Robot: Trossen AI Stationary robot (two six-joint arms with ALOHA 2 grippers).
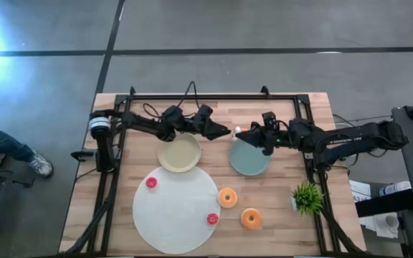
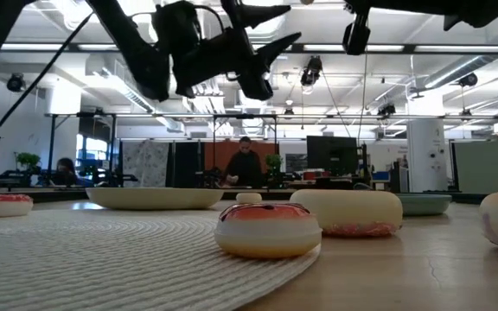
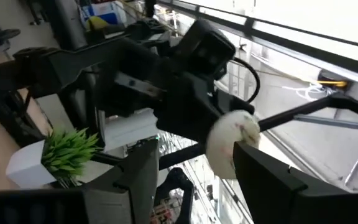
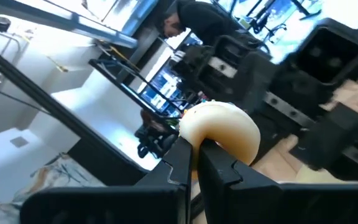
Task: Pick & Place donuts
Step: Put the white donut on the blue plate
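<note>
The right gripper [image 4: 194, 163] is clamped on the rim of a cream donut [image 4: 221, 129] and holds it in the air between the two arms, probably for a handover. The left gripper [image 3: 185, 171] has its fingers apart and faces this donut, close but not touching. Below them are the beige plate [image 1: 180, 155] and the teal plate [image 1: 249, 160]. Two orange donuts [image 1: 227, 198] lie on the bare wood and two red ones [image 1: 151, 183] on the white mat [image 1: 176, 209], near its edge. The space between the plates is free.
</note>
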